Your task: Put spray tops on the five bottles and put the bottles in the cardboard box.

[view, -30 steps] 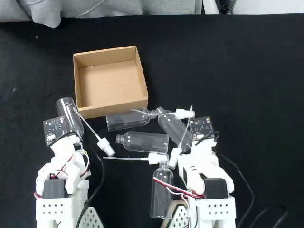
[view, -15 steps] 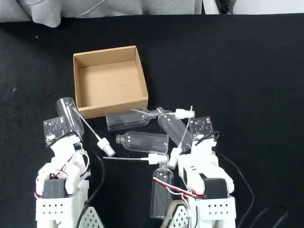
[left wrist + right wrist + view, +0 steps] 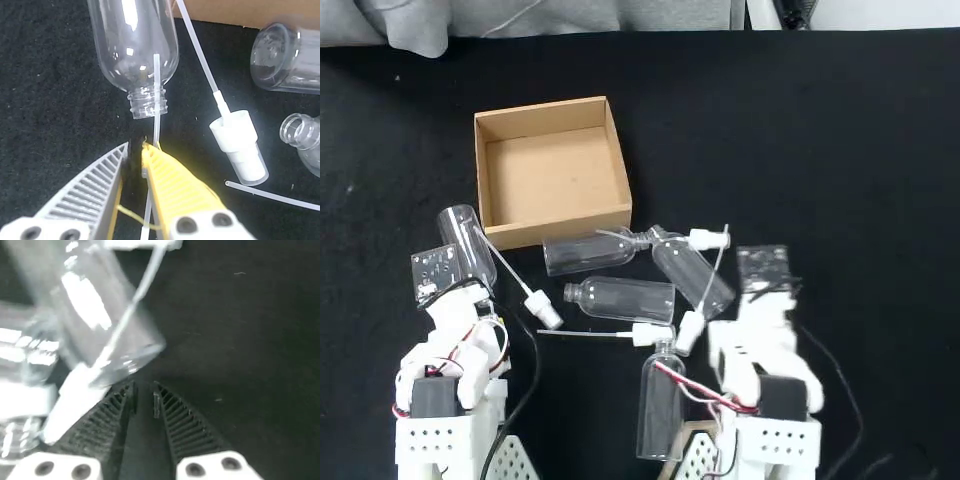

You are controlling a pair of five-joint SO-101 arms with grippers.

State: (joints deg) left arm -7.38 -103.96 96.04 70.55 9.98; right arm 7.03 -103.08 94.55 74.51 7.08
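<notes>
The cardboard box [image 3: 550,170] stands open and holds nothing. Several clear bottles without tops lie in front of it: one [image 3: 465,240] by my left arm, two [image 3: 595,252] [image 3: 620,298] in the middle, one [image 3: 690,270] slanted, one [image 3: 660,400] between the arm bases. Loose white spray tops [image 3: 542,308] [image 3: 655,333] [image 3: 710,238] lie among them. My left gripper [image 3: 135,147] is shut just short of a bottle's neck [image 3: 147,102]; a thin tube [image 3: 156,75] runs under its yellow finger. My right gripper [image 3: 144,390] is shut on nothing, beside a bottle's base [image 3: 100,315] and a spray top [image 3: 75,395].
The table [image 3: 840,150] is covered in black cloth. Grey fabric [image 3: 410,25] lies along its far edge. Cables [image 3: 825,360] trail beside the right arm's base. In the left wrist view another spray top [image 3: 240,145] and two more bottles [image 3: 285,60] [image 3: 302,137] lie close by.
My right arm has swung a little to the right, away from the slanted bottle. The left arm, the bottles and the spray tops have stayed put.
</notes>
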